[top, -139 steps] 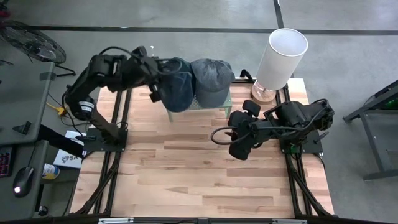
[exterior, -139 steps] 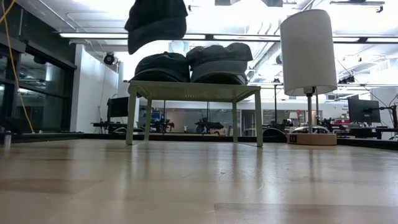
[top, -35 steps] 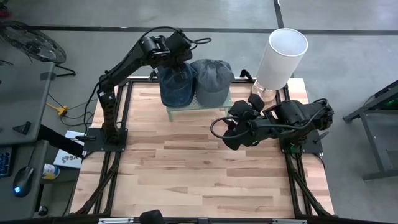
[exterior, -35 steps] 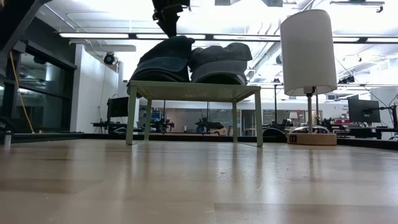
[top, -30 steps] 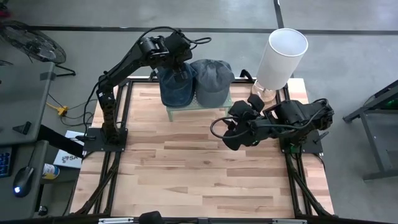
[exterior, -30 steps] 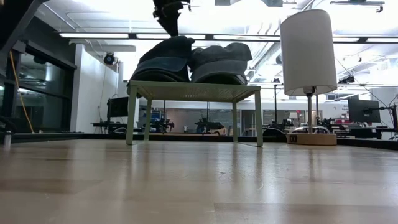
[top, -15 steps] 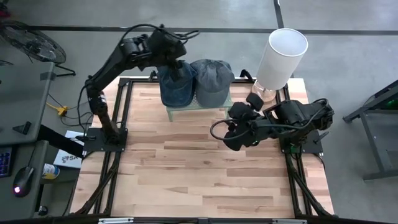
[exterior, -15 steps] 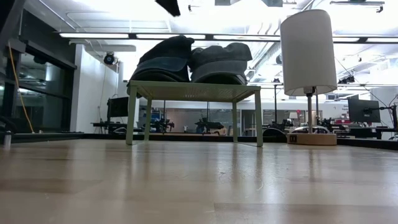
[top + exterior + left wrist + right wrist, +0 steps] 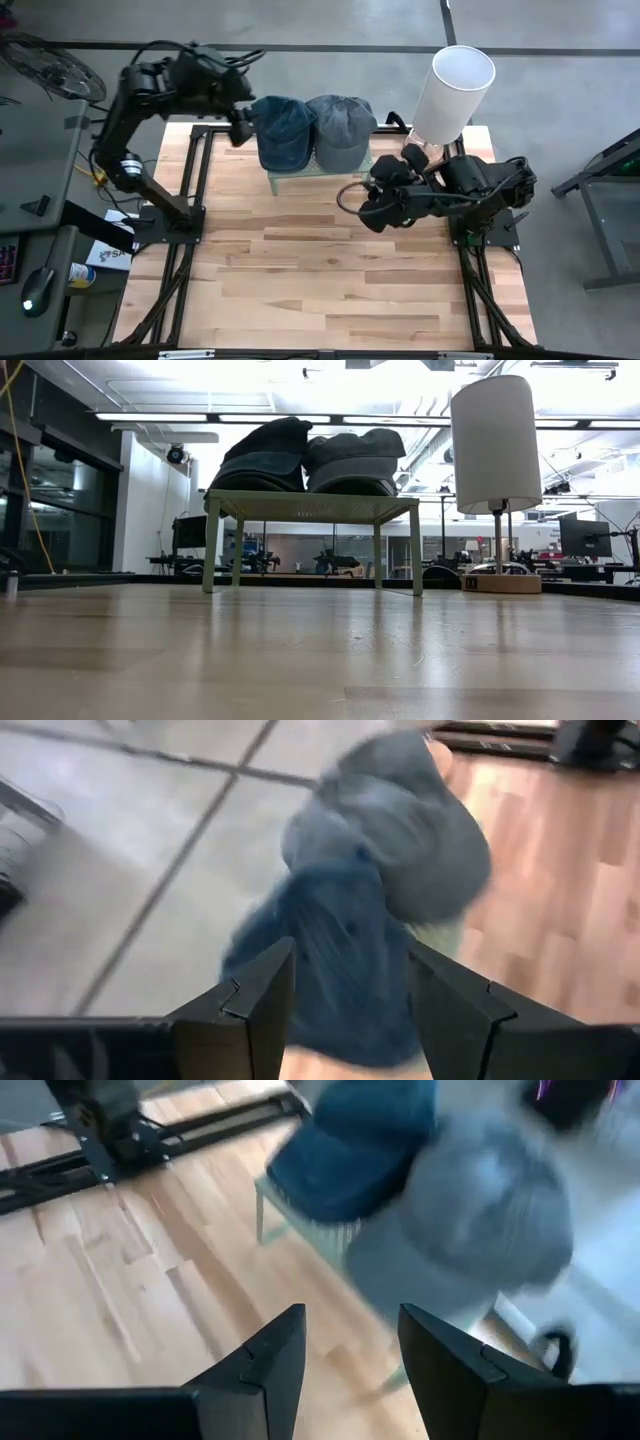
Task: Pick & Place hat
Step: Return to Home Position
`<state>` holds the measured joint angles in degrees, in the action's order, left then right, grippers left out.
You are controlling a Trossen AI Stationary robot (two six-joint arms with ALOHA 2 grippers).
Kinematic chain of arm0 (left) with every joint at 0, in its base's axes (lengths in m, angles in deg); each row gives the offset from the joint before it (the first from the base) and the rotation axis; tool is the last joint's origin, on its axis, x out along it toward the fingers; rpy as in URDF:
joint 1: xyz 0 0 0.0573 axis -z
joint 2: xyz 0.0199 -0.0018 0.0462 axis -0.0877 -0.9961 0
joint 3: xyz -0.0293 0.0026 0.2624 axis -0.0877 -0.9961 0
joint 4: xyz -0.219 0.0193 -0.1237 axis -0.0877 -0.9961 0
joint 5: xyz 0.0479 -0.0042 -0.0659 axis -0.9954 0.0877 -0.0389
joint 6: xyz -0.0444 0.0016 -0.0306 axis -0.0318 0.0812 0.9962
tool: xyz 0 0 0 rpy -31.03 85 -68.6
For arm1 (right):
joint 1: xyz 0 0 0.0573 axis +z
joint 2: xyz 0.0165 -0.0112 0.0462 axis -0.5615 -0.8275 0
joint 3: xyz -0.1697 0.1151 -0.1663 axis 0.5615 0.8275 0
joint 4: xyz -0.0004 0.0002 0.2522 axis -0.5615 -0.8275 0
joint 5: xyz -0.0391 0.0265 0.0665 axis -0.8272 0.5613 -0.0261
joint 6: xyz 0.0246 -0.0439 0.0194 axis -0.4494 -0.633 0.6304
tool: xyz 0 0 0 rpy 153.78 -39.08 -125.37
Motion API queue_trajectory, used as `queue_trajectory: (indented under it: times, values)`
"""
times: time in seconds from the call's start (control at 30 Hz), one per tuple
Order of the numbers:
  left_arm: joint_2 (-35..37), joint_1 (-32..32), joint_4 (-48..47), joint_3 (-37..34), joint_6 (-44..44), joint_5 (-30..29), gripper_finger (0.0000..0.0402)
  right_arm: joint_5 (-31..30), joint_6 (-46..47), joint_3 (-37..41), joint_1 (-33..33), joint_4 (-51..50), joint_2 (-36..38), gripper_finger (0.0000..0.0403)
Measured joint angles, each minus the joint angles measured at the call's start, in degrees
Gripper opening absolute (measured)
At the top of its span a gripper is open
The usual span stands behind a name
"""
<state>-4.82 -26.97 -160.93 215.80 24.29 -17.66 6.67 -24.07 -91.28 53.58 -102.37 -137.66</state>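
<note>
At least three hats lie on a small green table [image 9: 285, 181] at the far middle: a blue hat [image 9: 283, 130] on top of another on the left and a grey hat [image 9: 341, 124] to its right. In the low view the blue hat [image 9: 262, 457] rests on another hat, its side touching the grey hat [image 9: 356, 459]. My left gripper [image 9: 239, 128] hangs open just left of the blue hat and holds nothing; its wrist view shows the blue hat [image 9: 345, 960] beyond the fingers. My right gripper [image 9: 368, 210] stands open near the table's right front corner, facing the hats [image 9: 470, 1210].
A white lamp [image 9: 455, 88] on a round wooden base stands at the far right corner, close behind my right arm. The wooden table [image 9: 320, 280] stretches toward the near edge. Black frame rails [image 9: 195, 200] run along both sides.
My left gripper has risen from just above the blue hat and swung away toward the table's left edge, leaving the low view. The blue hat, held in the air before, now lies on another hat on the small green table, beside the grey one. My right gripper has crept slightly toward the far edge.
</note>
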Motion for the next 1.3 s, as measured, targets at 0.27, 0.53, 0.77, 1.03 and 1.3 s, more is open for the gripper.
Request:
queue_trajectory:
  times: [0.27, 0.53, 0.77, 1.03, 1.3]
  values:
    - [9.3, -0.1, -1.9, -6.0, 4.5, 9.9, 0.0178, -7.6, 9.9, 10.2, 1.0, 0.7, 4.8, 0.0153]
    - [31.4, -0.1, 17.3, -40.0, 7.9, 18.9, 0.0178, -2.0, 10.8, 50.4, 4.1, 37.9, 25.9, 0.0153]
    - [54.3, -0.1, 45.1, -75.3, 20.9, 26.1, 0.0178, 11.9, -4.2, 86.3, -1.9, 86.0, 48.0, 0.0153]
    - [67.8, -0.1, 62.3, -99.3, 27.6, 27.2, 0.0178, 35.9, -6.5, 113.6, -18.9, 113.1, 66.1, 0.0153]
    - [73.2, -0.1, 72.5, -111.0, 26.0, 24.2, 0.0178, 50.3, -4.2, 124.8, -31.0, 114.6, 76.9, 0.0154]
